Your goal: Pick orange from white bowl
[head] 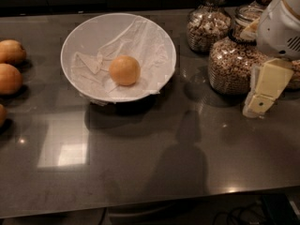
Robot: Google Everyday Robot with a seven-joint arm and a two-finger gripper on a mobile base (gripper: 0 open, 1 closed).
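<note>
The orange [124, 70] is round and pale yellow-orange. It lies in the middle of the white bowl [75, 36], on crumpled white paper. The bowl stands on the dark counter, left of centre. My gripper [260, 93] hangs at the right edge of the view, in front of the cereal jars. It is well to the right of the bowl and holds nothing that I can see. The white arm housing [281, 27] sits above it.
Several glass jars of cereal [230, 64] stand at the back right, just behind the gripper. Three darker orange fruits [9, 78] lie along the left edge. The dark glossy counter [140, 163] runs to a front edge near the bottom.
</note>
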